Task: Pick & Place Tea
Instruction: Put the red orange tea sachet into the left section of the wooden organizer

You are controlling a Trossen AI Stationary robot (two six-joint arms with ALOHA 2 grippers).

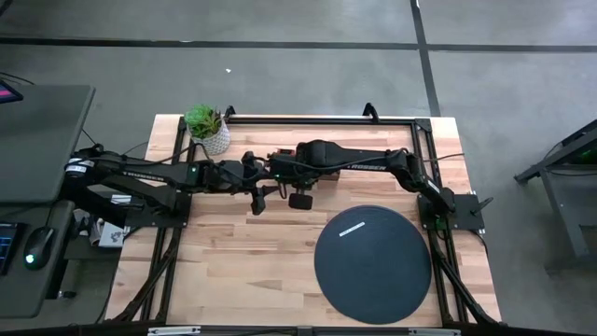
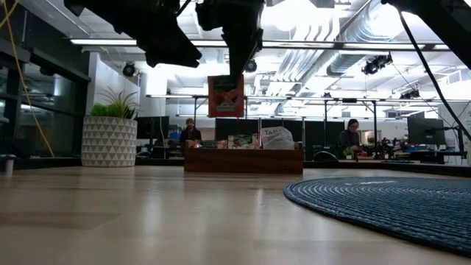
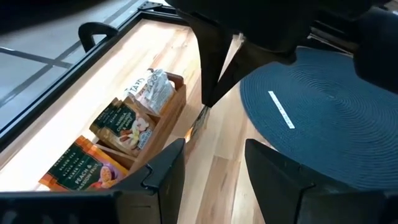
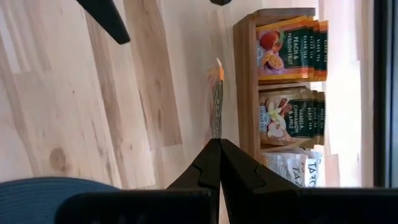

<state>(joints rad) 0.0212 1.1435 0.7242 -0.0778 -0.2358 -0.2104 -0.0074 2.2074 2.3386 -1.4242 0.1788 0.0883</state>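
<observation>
Hanging from your right end effector [image 2: 234, 72], whose fingers are pinched shut on its top edge, the tea sachet [image 2: 226, 96] sits above the table just beside the wooden tray [image 4: 246, 87]. It looks light, thin and floppy, so keep the edge grip firm. Your left end effector [image 3: 211, 168] hovers open nearby.

My wooden table [image 1: 242, 271] carries a round dark mat [image 1: 373, 264], a wooden tea tray [image 2: 243, 159] beyond the mat's far edge, and a potted plant [image 1: 207, 127] left of that tray.
</observation>
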